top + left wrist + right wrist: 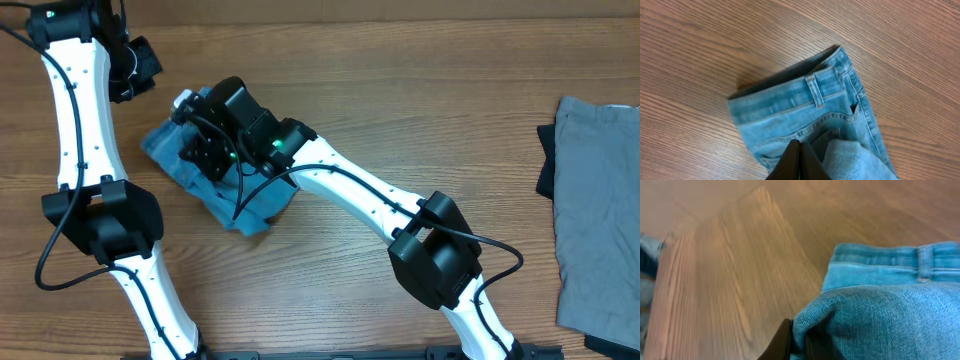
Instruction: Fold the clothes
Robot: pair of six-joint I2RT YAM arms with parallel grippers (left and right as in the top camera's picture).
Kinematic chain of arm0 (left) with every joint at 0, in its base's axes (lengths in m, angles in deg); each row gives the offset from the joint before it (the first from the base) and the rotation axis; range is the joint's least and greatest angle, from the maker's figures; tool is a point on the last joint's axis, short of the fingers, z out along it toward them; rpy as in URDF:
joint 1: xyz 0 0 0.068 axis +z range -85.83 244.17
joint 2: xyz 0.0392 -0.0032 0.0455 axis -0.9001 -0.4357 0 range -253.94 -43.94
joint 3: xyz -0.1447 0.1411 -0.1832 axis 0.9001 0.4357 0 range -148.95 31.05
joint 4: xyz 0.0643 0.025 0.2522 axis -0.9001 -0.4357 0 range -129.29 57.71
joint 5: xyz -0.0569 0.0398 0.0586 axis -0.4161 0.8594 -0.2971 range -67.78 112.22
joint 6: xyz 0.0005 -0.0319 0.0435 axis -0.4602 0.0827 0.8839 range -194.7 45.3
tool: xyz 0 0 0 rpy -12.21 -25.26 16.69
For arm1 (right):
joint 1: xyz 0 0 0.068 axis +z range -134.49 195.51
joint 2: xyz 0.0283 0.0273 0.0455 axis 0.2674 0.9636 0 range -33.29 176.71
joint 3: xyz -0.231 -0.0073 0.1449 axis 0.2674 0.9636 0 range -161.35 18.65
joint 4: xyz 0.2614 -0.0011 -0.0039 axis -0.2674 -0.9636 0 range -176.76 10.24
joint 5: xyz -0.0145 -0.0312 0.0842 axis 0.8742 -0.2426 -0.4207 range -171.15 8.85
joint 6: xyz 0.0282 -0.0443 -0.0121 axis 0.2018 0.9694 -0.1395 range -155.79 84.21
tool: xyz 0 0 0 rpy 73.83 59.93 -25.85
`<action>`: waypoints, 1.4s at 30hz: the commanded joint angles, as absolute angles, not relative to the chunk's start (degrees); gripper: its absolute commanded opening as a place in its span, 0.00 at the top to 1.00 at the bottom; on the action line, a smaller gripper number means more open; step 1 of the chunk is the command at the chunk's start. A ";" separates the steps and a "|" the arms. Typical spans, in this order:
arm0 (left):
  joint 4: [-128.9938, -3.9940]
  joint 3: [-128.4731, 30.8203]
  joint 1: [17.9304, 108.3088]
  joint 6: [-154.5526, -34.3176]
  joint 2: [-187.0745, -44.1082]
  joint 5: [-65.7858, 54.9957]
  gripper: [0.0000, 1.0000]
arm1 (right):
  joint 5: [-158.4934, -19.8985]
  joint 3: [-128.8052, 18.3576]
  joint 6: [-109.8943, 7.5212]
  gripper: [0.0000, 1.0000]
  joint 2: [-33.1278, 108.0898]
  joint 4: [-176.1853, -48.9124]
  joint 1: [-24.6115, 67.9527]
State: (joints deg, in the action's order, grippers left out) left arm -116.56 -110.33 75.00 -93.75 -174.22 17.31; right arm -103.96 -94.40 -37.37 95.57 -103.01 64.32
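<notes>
The counter [420, 90] fills the whole view: brown wood with fine, darker grain running along its length. Light falls evenly, casting only soft shadows and a faint sheen.

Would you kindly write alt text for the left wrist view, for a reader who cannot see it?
Light blue jeans are held up over a wooden table, waistband and a belt loop facing up. The left gripper, shut, shows at the bottom edge over the denim.
</notes>
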 commanded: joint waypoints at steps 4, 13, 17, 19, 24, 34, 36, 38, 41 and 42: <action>-116.67 -111.60 74.26 -92.44 -172.12 18.14 0.96 | -94.32 -94.97 -41.83 0.96 95.76 -97.63 64.30; -116.49 -111.60 74.26 -91.71 -172.12 18.19 0.96 | -93.58 -94.99 -43.80 0.96 97.71 -94.81 63.63; -116.40 -111.34 74.26 -90.51 -172.23 18.43 0.96 | -95.59 -96.13 -47.62 0.96 97.10 -98.00 61.66; -115.86 -111.05 74.26 -90.58 -172.43 19.22 0.96 | -97.38 -96.74 -47.60 0.96 96.16 -100.49 60.13; -115.36 -111.05 75.52 -91.67 -173.96 20.64 0.96 | -103.61 -96.78 -49.57 0.96 95.92 -96.63 57.11; -114.20 -108.47 75.90 -89.99 -174.05 18.69 0.96 | -102.89 -96.78 -47.73 0.96 98.80 -88.71 59.82; -113.93 -107.18 76.16 -89.88 -174.05 19.81 0.96 | -102.74 -96.78 -47.76 0.96 100.57 -88.17 60.43; -113.54 -106.09 76.33 -89.90 -174.05 20.33 0.96 | -103.00 -96.78 -47.76 0.96 102.25 -88.19 60.94; -112.43 -103.75 76.57 -90.14 -174.05 20.29 0.96 | -105.16 -96.78 -47.73 0.96 106.04 -89.35 61.92; -112.25 -103.29 76.57 -90.14 -174.05 20.26 0.96 | -105.77 -96.78 -47.73 0.96 106.91 -89.76 62.03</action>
State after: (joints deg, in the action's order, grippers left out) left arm -113.02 -105.65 75.92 -90.97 -174.22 19.52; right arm -103.15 -95.39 -48.17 102.10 -88.91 61.18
